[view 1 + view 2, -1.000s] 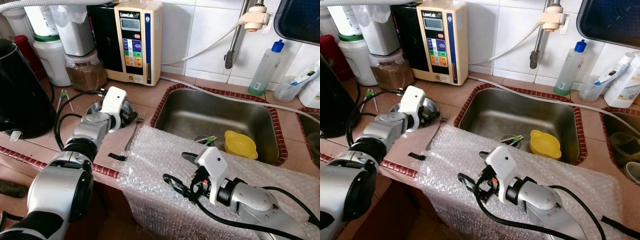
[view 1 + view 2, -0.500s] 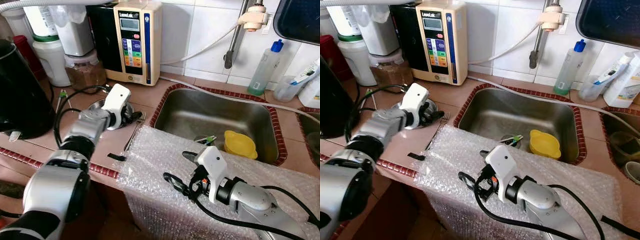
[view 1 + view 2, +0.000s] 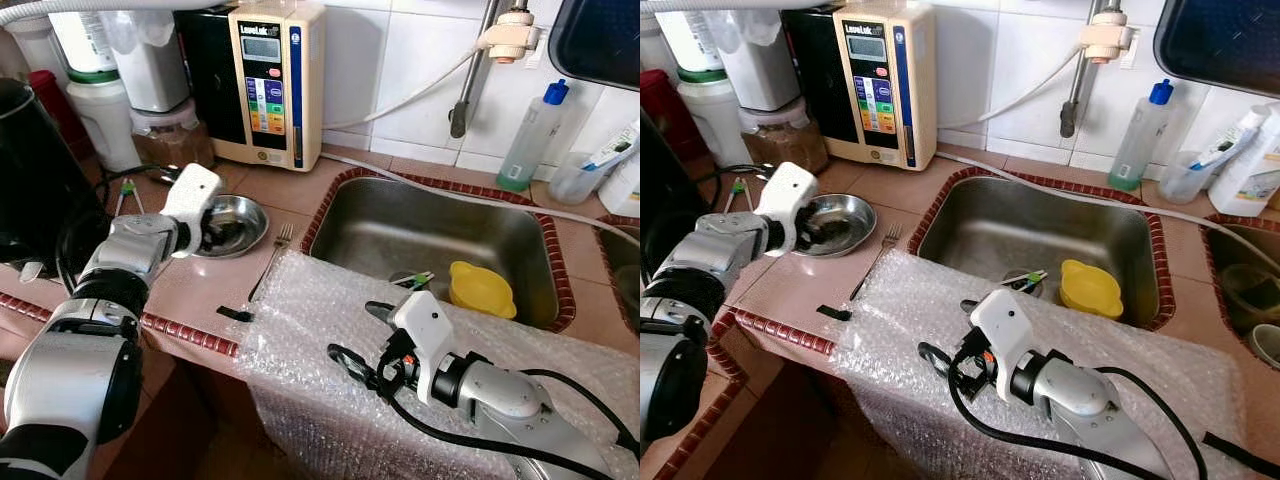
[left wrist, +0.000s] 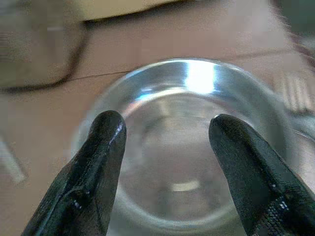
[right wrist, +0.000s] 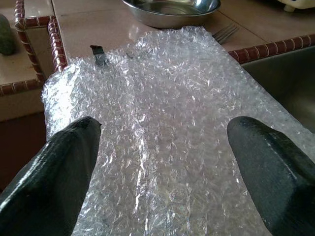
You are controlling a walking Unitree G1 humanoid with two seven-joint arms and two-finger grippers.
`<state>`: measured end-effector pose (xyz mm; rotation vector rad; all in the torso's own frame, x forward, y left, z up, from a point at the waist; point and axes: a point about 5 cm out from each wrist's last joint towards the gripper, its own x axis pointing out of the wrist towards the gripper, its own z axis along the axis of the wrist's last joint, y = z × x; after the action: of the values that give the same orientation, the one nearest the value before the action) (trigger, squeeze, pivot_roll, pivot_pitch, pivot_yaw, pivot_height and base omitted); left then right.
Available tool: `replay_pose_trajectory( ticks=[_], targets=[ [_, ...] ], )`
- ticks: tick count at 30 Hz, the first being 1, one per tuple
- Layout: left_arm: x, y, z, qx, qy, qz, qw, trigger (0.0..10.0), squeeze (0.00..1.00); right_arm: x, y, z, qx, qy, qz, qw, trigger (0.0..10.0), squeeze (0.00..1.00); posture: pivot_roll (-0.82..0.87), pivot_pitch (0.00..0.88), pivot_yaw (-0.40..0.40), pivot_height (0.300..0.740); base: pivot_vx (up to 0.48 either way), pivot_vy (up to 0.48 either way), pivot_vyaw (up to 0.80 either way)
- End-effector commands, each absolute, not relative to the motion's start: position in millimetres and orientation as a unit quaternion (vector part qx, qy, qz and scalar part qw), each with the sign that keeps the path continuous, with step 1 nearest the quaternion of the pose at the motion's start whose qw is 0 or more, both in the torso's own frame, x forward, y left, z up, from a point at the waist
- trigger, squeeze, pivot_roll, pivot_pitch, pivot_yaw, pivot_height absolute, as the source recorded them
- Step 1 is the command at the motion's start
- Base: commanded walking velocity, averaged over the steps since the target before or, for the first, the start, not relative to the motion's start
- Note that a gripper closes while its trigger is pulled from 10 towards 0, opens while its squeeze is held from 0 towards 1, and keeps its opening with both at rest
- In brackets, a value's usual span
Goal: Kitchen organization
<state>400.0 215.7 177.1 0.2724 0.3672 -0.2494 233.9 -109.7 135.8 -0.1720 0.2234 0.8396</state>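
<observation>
A shallow steel bowl (image 3: pixel 240 222) sits on the tiled counter left of the sink. My left gripper (image 3: pixel 213 230) hovers at the bowl's left rim; in the left wrist view its black fingers (image 4: pixel 106 147) stand open over the bowl (image 4: pixel 192 98), holding nothing. A fork (image 3: pixel 270 262) lies between the bowl and a sheet of bubble wrap (image 3: pixel 310 300) draped over the counter's front edge. My right gripper (image 3: pixel 352 335) rests over the bubble wrap (image 5: pixel 162 83), open and empty.
The steel sink (image 3: pixel 430 235) holds a yellow bowl (image 3: pixel 480 288). A water ionizer (image 3: pixel 268 80), jars and a black kettle (image 3: pixel 35 190) crowd the back left. A soap bottle (image 3: pixel 530 135) stands behind the sink. A small black piece (image 3: pixel 235 314) lies near the counter edge.
My left gripper has drawn back leftward from the fork side of the bowl, uncovering the bowl. The right arm has stayed put.
</observation>
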Motion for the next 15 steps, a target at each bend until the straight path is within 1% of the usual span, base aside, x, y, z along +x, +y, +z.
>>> replay_pose_trajectory(
  ticks=[1, 5, 6, 8, 11, 13, 15],
  targets=[
    [400, 216, 173, 0.104, 0.182, -0.092, 0.973, 10.0, 0.00, 235, -108, 137, -0.091, 0.104, 0.413, 0.900, 10.0, 0.00, 0.03, 0.000, 0.038, 0.740, 0.000, 0.000, 0.00],
    [399, 212, 166, 0.103, 0.194, -0.091, 0.971, 10.0, 0.00, 236, -109, 138, -0.095, 0.103, 0.410, 0.901, 10.0, 0.00, 0.02, 0.000, 0.042, 0.740, 0.000, 0.000, 0.00],
    [398, 211, 159, 0.082, 0.205, -0.078, 0.972, 10.0, 0.00, 236, -110, 138, -0.096, 0.102, 0.407, 0.903, 10.0, 0.00, 0.02, 0.000, 0.043, 0.740, 0.000, 0.000, 0.00],
    [395, 211, 152, 0.065, 0.215, -0.066, 0.972, 10.0, 0.00, 236, -111, 139, -0.097, 0.095, 0.399, 0.907, 10.0, 0.00, 0.01, 0.000, 0.047, 0.740, 0.000, 0.000, 0.00],
    [394, 211, 148, 0.056, 0.218, -0.052, 0.973, 10.0, 0.00, 237, -112, 140, -0.100, 0.088, 0.395, 0.909, 10.0, 0.00, 0.01, 0.000, 0.048, 0.740, 0.000, 0.000, 0.00],
    [393, 215, 144, 0.045, 0.217, -0.023, 0.975, 10.0, 0.00, 238, -112, 142, -0.100, 0.083, 0.391, 0.911, 10.0, 0.00, 0.01, 0.000, 0.047, 0.740, 0.000, 0.000, 0.00],
    [392, 216, 142, 0.044, 0.218, -0.014, 0.975, 10.0, 0.00, 239, -113, 142, -0.102, 0.082, 0.390, 0.912, 10.0, 0.00, 0.01, 0.000, 0.047, 0.740, 0.000, 0.000, 0.00]
  ],
)
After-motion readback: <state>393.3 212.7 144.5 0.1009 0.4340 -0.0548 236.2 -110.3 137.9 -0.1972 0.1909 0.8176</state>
